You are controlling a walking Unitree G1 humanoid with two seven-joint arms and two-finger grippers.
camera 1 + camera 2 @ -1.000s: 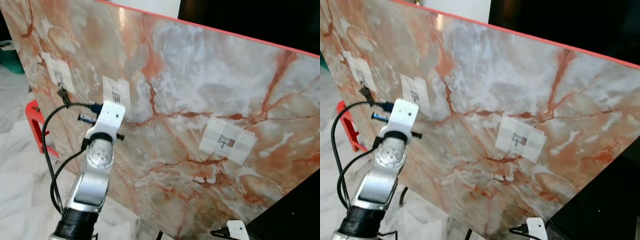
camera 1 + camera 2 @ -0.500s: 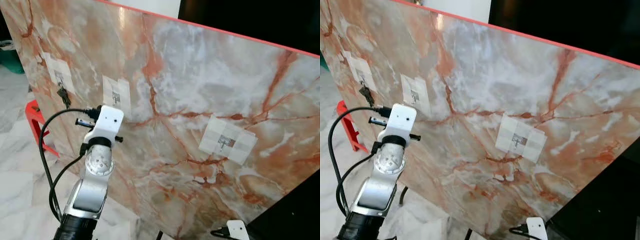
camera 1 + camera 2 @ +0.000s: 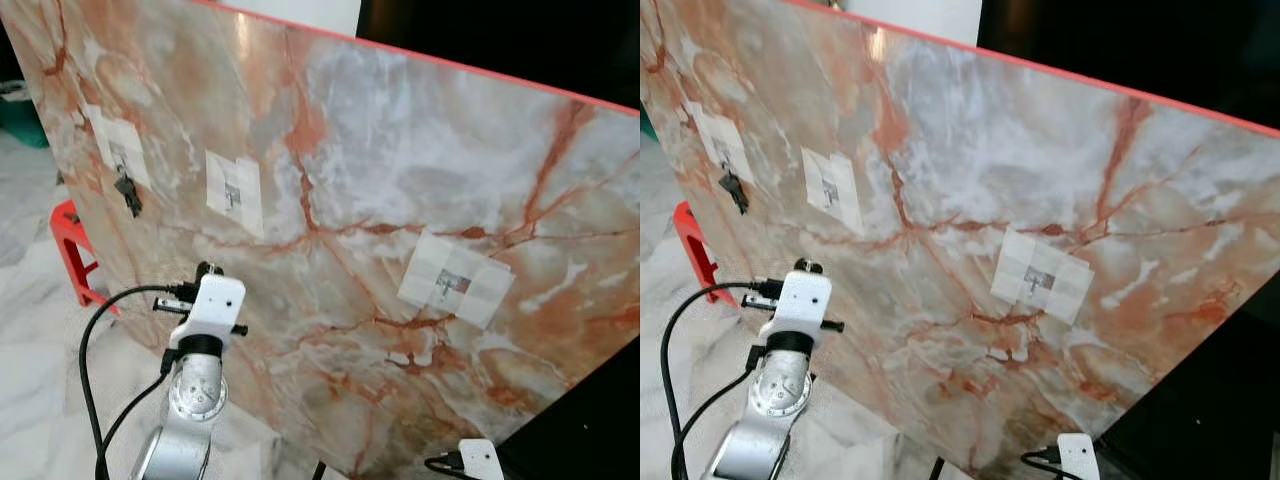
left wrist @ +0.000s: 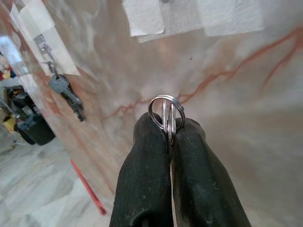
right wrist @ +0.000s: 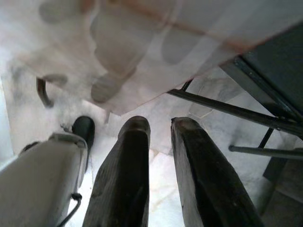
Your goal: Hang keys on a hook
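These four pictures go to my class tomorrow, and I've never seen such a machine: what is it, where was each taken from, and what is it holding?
It is a walking humanoid robot facing a tilted marble board. Two pictures come from cameras in its head, looking forward and down. The other two come from cameras on each wrist, looking along that hand's two black fingers. Three taped patches carry hooks. Keys hang on the leftmost hook; the middle hook and right hook are bare. The left hand pinches a metal key ring below the middle hook. The right hand hangs open above the floor.
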